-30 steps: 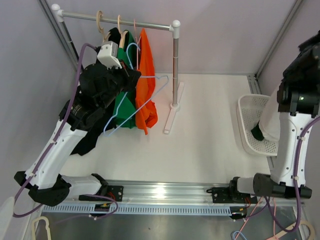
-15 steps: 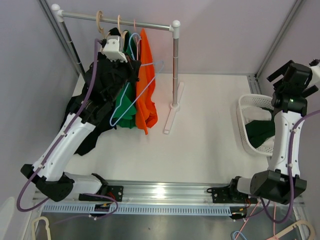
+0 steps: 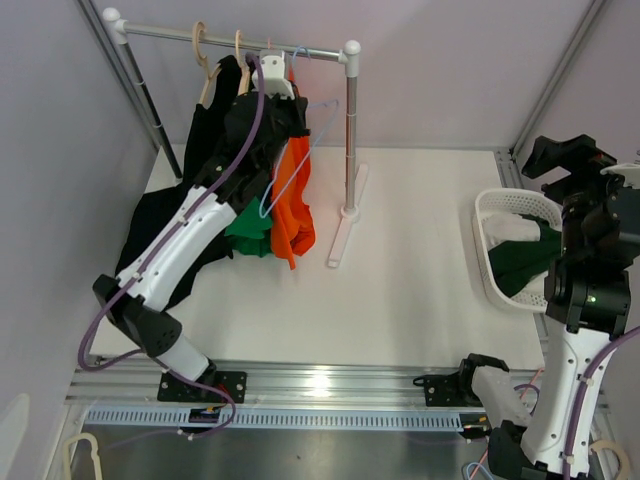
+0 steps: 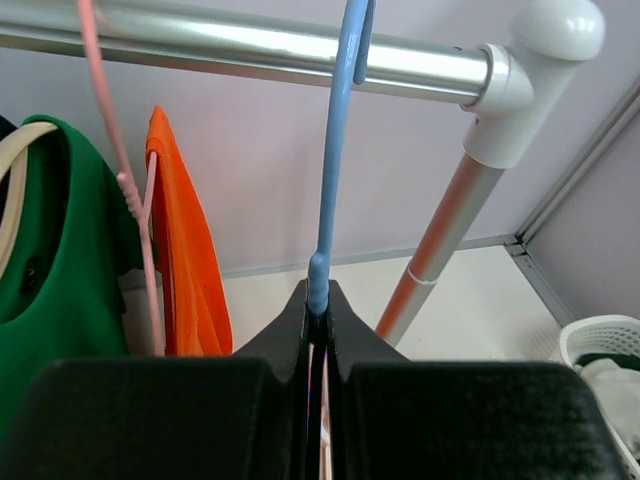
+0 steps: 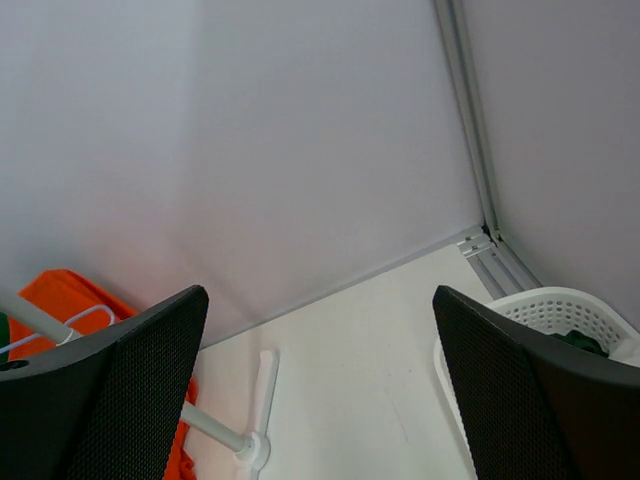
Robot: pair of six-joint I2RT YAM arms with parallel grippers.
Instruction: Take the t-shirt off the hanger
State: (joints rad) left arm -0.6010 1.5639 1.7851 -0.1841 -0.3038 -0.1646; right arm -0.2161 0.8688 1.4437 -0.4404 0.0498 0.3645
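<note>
The blue hanger point(image 4: 335, 150), pinched in the closed left gripper point(image 4: 318, 296), should be seated squarely over the rail point(image 4: 230, 45) before release; the right gripper point(image 5: 320, 390) is spread wide and empty.

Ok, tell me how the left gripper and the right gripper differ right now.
The left gripper has its jaws shut on the blue hanger. The right gripper has its jaws wide open with nothing between them. The left gripper is up by the rail, while the right gripper hangs near the white basket. Both are black.
</note>
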